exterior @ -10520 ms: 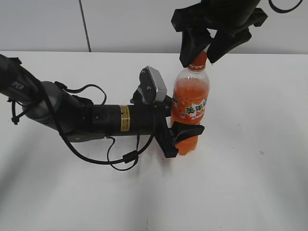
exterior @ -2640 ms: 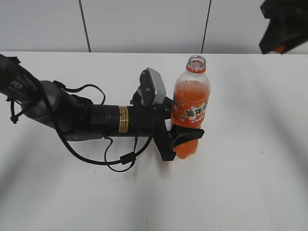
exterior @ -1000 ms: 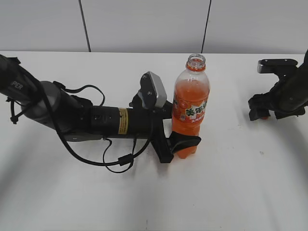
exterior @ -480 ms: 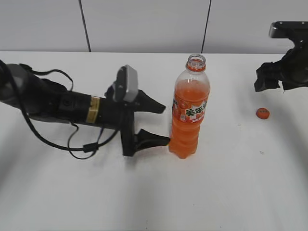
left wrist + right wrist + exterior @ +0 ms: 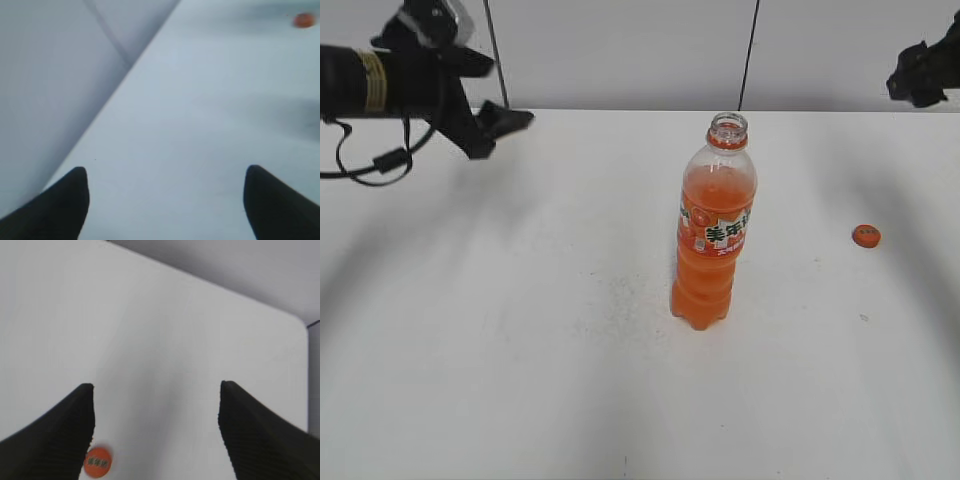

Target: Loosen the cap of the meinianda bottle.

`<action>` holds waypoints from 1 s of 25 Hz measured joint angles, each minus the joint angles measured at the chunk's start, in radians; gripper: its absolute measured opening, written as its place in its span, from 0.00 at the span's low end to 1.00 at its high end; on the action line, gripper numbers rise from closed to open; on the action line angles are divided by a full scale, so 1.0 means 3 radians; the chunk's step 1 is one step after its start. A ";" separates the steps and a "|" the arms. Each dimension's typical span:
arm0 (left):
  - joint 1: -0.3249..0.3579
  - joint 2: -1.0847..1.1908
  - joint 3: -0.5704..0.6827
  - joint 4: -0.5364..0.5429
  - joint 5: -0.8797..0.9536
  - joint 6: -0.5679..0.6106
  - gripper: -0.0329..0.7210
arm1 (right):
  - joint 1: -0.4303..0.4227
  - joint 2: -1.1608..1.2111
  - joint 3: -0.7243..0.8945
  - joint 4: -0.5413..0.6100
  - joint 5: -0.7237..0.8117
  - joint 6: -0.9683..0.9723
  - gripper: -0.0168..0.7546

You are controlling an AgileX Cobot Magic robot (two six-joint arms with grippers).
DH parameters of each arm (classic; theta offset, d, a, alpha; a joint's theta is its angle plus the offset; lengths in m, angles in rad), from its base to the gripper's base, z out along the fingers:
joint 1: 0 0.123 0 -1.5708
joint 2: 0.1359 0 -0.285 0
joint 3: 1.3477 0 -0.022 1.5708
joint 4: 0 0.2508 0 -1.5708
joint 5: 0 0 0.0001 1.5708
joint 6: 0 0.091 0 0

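The meinianda bottle (image 5: 713, 225) stands upright and alone in the middle of the white table, its neck open with no cap on it. The orange cap (image 5: 865, 236) lies on the table to its right; it also shows in the right wrist view (image 5: 97, 462) and, blurred, in the left wrist view (image 5: 303, 20). My left gripper (image 5: 503, 132) is open and empty, raised at the far left, well away from the bottle. My right gripper (image 5: 156, 405) is open and empty, high at the right edge of the exterior view (image 5: 918, 75), above the cap.
The white table (image 5: 520, 330) ends at a grey panelled wall (image 5: 620, 50) at the back. A small dark speck (image 5: 863, 318) lies on the table right of the bottle.
My left gripper has let go of the bottle and drawn back up to the far left. My right gripper has set the cap on the table and risen toward the upper right.
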State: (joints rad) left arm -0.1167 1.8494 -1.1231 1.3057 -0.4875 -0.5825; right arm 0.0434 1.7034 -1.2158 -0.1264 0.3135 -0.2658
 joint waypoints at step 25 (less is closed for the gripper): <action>0.0327 -0.0829 -0.1876 -0.3937 0.5667 0.2276 0.72 | -0.0058 -0.0427 -0.1724 0.0466 0.2982 0.0409 0.77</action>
State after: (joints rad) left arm -0.0187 1.6006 -1.6859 0.1245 1.2125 0.1004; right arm 0.0259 1.5754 -1.7330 0.0135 1.2082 -0.1432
